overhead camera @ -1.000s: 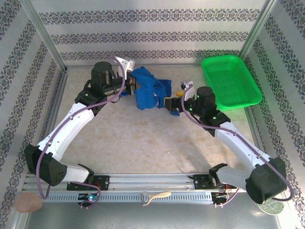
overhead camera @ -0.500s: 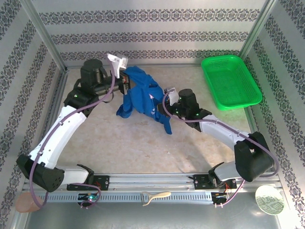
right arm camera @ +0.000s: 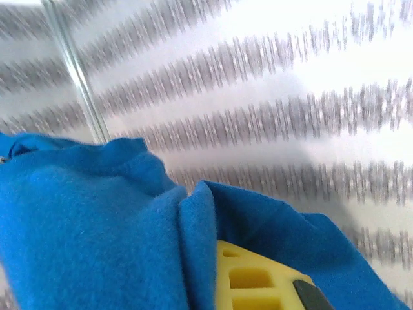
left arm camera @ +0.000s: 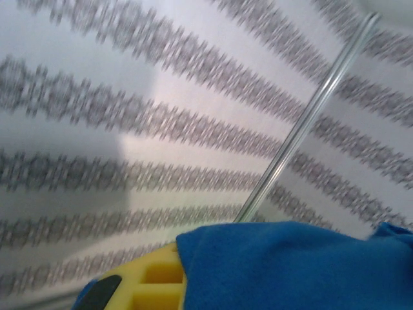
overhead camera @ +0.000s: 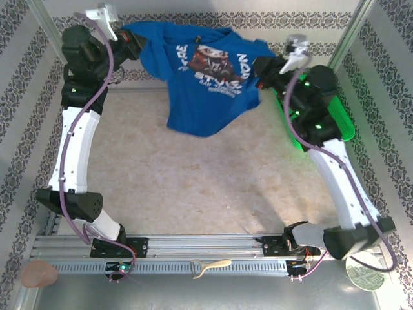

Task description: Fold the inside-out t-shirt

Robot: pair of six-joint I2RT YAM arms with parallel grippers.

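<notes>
Start on the left. Your left claw (overhead camera: 135,41) is up high by the back wall, pinched tight on one top corner of the t-shirt (overhead camera: 210,77). In the left wrist view, blue cloth lies over its yellow pad (left arm camera: 155,284), so you cannot see the pinch itself. I think you hold it this high so the shirt can hang open and flat, off the table (overhead camera: 193,187).

In the middle, the t-shirt hangs in the air between your two arms, spread wide like washing on a line. A picture with words on it faces the top camera. The bottom edge hangs loose and curls over the far part of the table, and I cannot tell if it touches. I can see the little tag but cannot make out the seams.

On the right, your right claw (overhead camera: 263,66) is pinched shut on the other top corner, about as high as the left one. That looks like it keeps the shirt level. In the right wrist view, cloth wraps over the yellow pad (right arm camera: 258,284) and hides the tips. Both wrist views are blurry. The green basket (overhead camera: 348,129) sits behind your right arm, mostly hidden.
</notes>
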